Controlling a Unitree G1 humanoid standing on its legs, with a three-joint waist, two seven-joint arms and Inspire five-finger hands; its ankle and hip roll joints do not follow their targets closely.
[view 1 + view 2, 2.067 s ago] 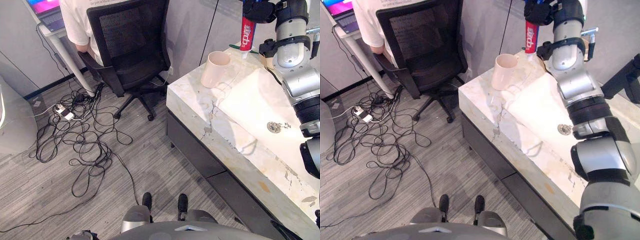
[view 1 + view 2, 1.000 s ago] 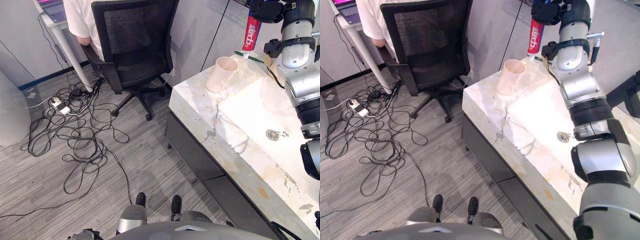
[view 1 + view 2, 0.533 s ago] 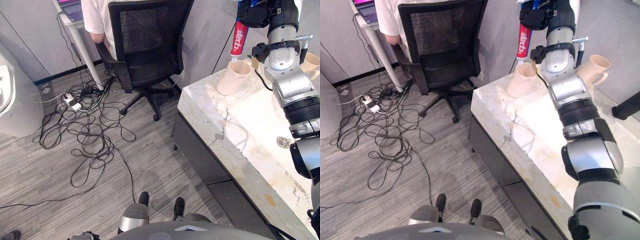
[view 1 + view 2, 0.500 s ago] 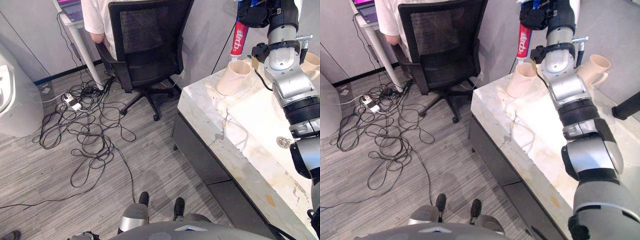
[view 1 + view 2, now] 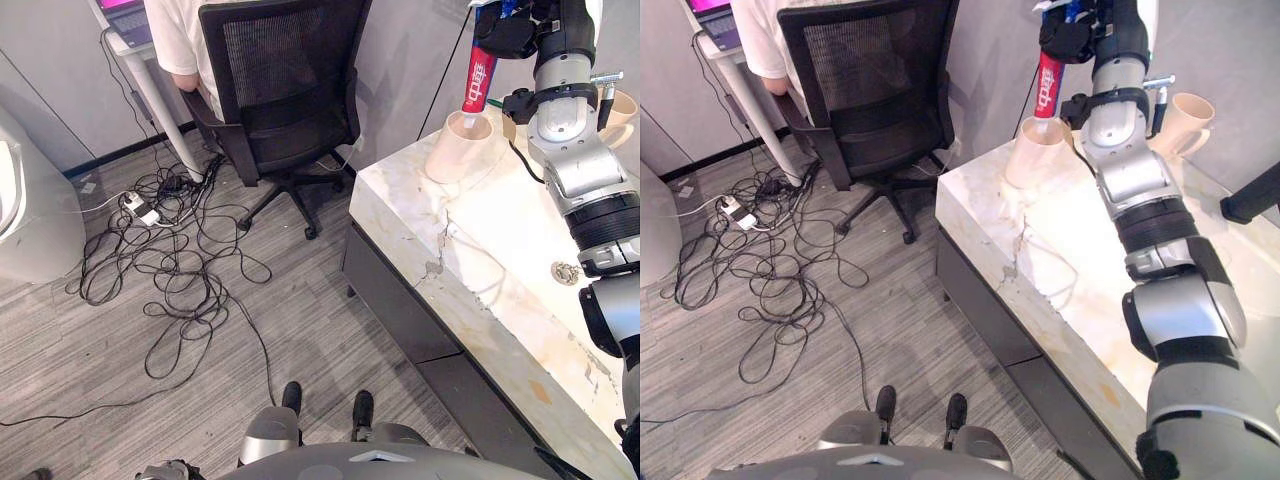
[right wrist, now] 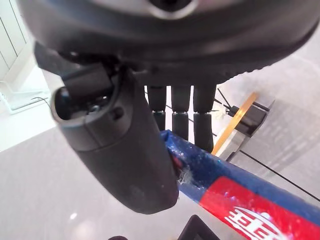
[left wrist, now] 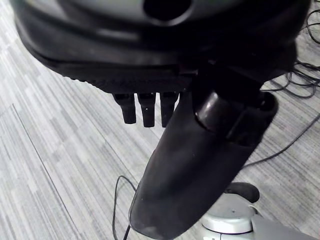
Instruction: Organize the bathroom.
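A: Where's the toothpaste tube [image 5: 477, 80]?

B: Upper right of the frame, hanging upright, its lower cap end right at the mouth of the cream cup [image 5: 458, 146] on the marble table [image 5: 500, 240]. Right hand [image 5: 1072, 36] is clamped on its top end, thumb against fingers [image 6: 181, 107]

A: Handling?

B: Probably light, soft-walled, glossy, so likely slippery; squeezing dents it. Best held near the stiff crimped end, as here

A: Left hand [image 7: 150, 107]?

B: Down over the floor, fingers relaxed, holding nothing
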